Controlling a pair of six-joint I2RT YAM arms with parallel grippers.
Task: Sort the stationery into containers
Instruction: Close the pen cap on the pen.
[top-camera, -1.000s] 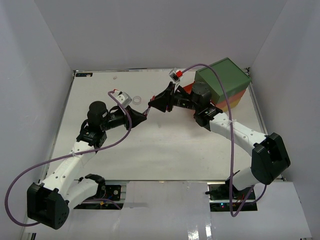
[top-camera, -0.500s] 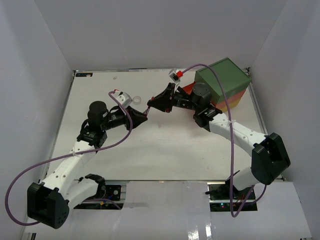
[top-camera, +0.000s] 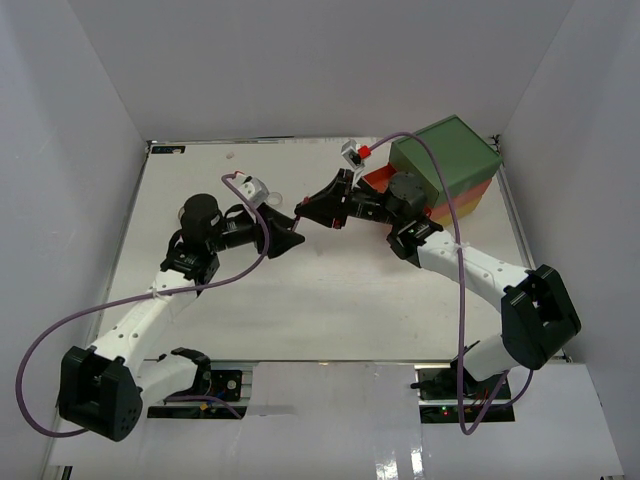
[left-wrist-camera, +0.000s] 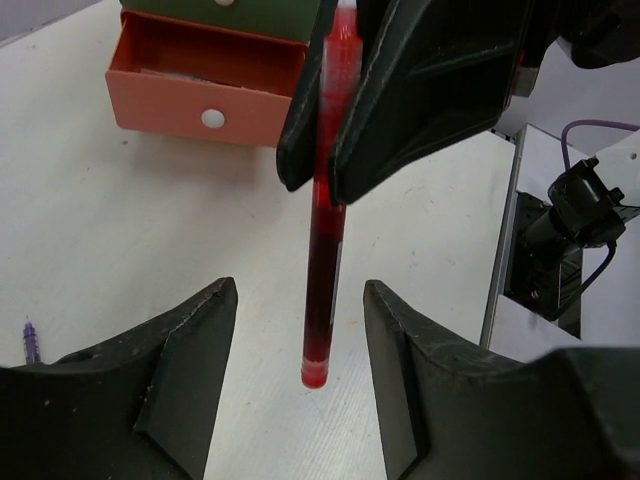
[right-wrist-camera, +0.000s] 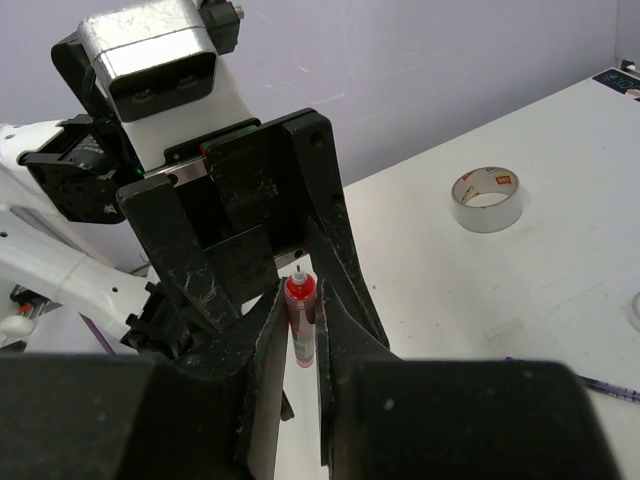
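Observation:
A thin red pen (left-wrist-camera: 325, 230) hangs above the table, and my right gripper (right-wrist-camera: 300, 300) is shut on its upper part (right-wrist-camera: 301, 305). The pen's lower end sits between the fingers of my left gripper (left-wrist-camera: 300, 300), which is open and not touching it. In the top view the two grippers meet tip to tip at mid-table, left gripper (top-camera: 290, 240) and right gripper (top-camera: 306, 208). The drawer chest (top-camera: 447, 158) stands at the back right with its orange-red drawer (left-wrist-camera: 200, 85) pulled open.
A tape roll (right-wrist-camera: 487, 198) lies on the table beyond the grippers. A thin purple pen (right-wrist-camera: 590, 385) lies flat nearby, its tip also showing in the left wrist view (left-wrist-camera: 30, 342). White walls enclose the table on three sides.
My left gripper has opened and let go of the red pen and moved forward slightly. The right gripper has closed on the pen and holds it.

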